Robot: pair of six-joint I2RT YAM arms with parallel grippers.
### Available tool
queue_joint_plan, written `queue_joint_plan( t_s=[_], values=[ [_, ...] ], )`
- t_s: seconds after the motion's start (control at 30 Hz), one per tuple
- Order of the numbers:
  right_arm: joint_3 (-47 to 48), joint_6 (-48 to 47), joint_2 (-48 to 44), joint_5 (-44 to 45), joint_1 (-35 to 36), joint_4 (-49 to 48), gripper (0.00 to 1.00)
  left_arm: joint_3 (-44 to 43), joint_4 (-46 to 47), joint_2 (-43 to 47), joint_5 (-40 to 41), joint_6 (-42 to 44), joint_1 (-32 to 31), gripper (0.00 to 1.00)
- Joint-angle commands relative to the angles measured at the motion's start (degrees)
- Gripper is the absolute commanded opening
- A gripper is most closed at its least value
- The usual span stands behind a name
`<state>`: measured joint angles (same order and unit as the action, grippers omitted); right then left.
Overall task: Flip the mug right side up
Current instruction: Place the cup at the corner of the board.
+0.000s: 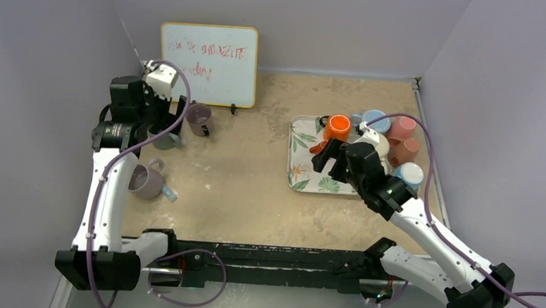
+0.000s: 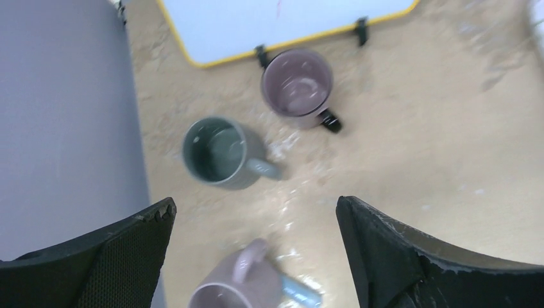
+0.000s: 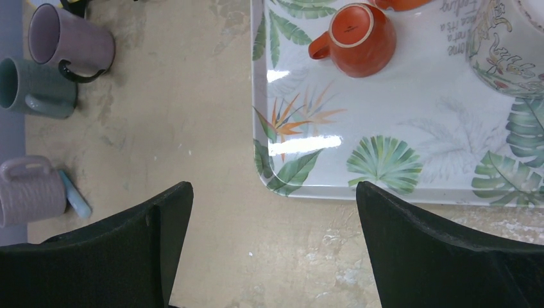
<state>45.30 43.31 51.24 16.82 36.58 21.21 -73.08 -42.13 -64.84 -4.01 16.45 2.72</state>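
Note:
An orange mug [image 3: 359, 38] stands upside down on the leaf-print tray [image 3: 385, 167], base ring up; it also shows in the top view [image 1: 338, 127]. My right gripper [image 3: 272, 186] is open and empty, hovering above the tray's near left corner [image 1: 328, 160], short of the orange mug. My left gripper [image 2: 255, 204] is open and empty, high over the far left of the table [image 1: 177, 117]. Below it stand a grey-green mug [image 2: 215, 152], a dark purple mug [image 2: 297, 83] and a lilac mug [image 2: 231, 289], openings up.
A small light blue object [image 2: 300, 292] lies against the lilac mug. A white floral mug [image 3: 507, 45] and several blue and pink mugs [image 1: 402, 127] crowd the tray's far right. A whiteboard [image 1: 208, 62] leans at the back wall. Walls close both sides.

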Motion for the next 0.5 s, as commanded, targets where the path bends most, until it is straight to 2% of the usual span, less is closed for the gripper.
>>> queue_joint_plan(
  t_s=[0.0,0.1,0.23,0.4,0.47],
  values=[
    [3.12,3.05,1.60,5.24,0.07,2.01,0.98,-0.27,5.60,5.48,-9.43,-14.58,0.00,0.96],
    [2.89,11.06,3.44,8.14,0.02,4.30,0.95,2.07,7.41,9.15,-11.89,-27.18,0.00,0.97],
    [5.83,17.90,9.14,10.38,0.06,6.07,0.88,6.69,8.36,11.94,-21.14,-39.19,0.00,0.99],
    [9.58,20.67,17.17,11.85,0.07,6.87,0.78,10.97,3.72,10.55,-29.45,-41.66,-0.05,1.00],
    [10.87,25.66,19.92,12.04,0.03,9.26,0.72,14.49,3.16,10.26,-32.75,-40.94,0.00,1.00]
  ],
)
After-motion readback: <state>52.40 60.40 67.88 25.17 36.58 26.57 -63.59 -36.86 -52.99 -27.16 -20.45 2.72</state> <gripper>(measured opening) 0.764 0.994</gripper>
